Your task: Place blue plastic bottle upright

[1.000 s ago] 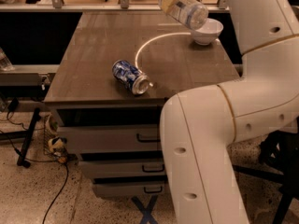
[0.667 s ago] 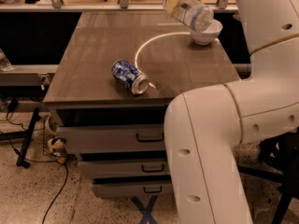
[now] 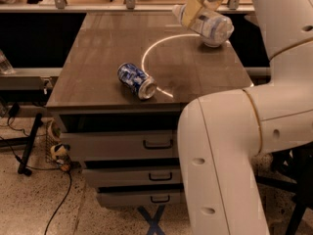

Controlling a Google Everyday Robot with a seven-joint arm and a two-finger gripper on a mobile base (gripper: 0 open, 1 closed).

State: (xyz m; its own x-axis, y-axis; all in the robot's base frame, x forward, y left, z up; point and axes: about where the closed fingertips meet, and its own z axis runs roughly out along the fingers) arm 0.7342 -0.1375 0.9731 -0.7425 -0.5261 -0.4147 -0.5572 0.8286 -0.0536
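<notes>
Hanging in the air above the far right part of the table point(image 3: 98, 58), the blue plastic bottle point(image 3: 211, 26) lies almost on its side, with one end dipping toward the near right. The upper left end carries the cap. The gripper point(image 3: 196, 11) has it from above and behind, its tan fingers point(image 3: 191, 10) closed on the bottle's upper end, so the bottle is carried clear of the wood rather than resting on it. Held like this it is not yet upright; I judge it must be turned base-down before it is set down. Just beneath it a white bowl point(image 3: 213, 44) peeks out, so the landing spot should be beside that. A can point(image 3: 137, 81) lies on its side near the front edge, well apart. There is one bottle, one can, one bowl and three drawers point(image 3: 157, 144) below.
</notes>
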